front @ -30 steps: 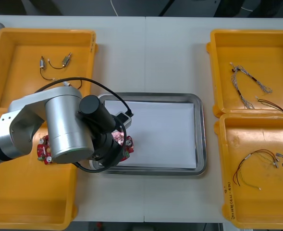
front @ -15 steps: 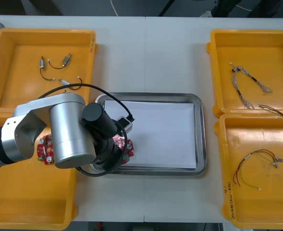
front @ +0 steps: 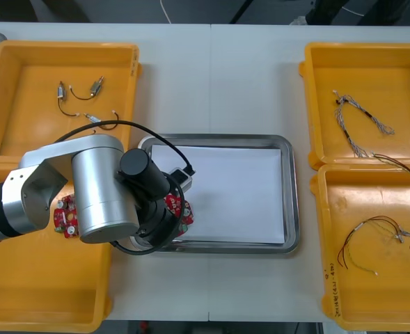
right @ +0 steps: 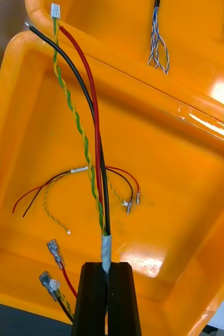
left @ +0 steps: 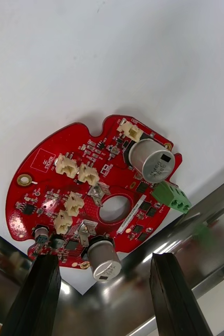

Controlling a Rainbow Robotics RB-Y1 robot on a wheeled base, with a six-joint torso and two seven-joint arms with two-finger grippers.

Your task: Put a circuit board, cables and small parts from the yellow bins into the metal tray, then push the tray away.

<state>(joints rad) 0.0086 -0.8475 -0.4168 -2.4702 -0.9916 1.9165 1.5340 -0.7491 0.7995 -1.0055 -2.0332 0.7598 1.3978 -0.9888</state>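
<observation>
Table: one, light point(front: 211, 76), carrying everything listed below.
Yellow bins: we count four, two at each side: left far bin point(front: 65, 46), left near bin point(front: 44, 292), right far bin point(front: 399, 69), right near bin point(front: 372, 202).
Metal tray: one point(front: 292, 202), between the bins, white inside with a shiny rim.
Left arm: point(front: 100, 188) over the tray's near left corner.
Left gripper: point(left: 102, 260) above that corner. Its fingers stand wide apart and grip nothing.
Right gripper: point(right: 109, 270) over the right near bin, fingers closed tight on the taped middle of a cable bundle point(right: 95, 136).
Circuit boards: two, round and red. One circuit board point(left: 91, 184) lies flat on the tray's white floor, just beside the rim. It bears two silver cylinders, cream sockets, a green block and a centre hole. The second board point(front: 64, 217) lies in the left near bin, partly under the arm.
Cable bundle: black, red and a yellow-green twist.
Loose cables: point(front: 361, 233) red, black and yellow, on the right near bin's floor.
Blue and white cable: point(front: 358, 118) in the right far bin. We cannot tell the strand count.
Small metal parts: point(front: 97, 85) at least two, on thin black leads, in the left far bin.
</observation>
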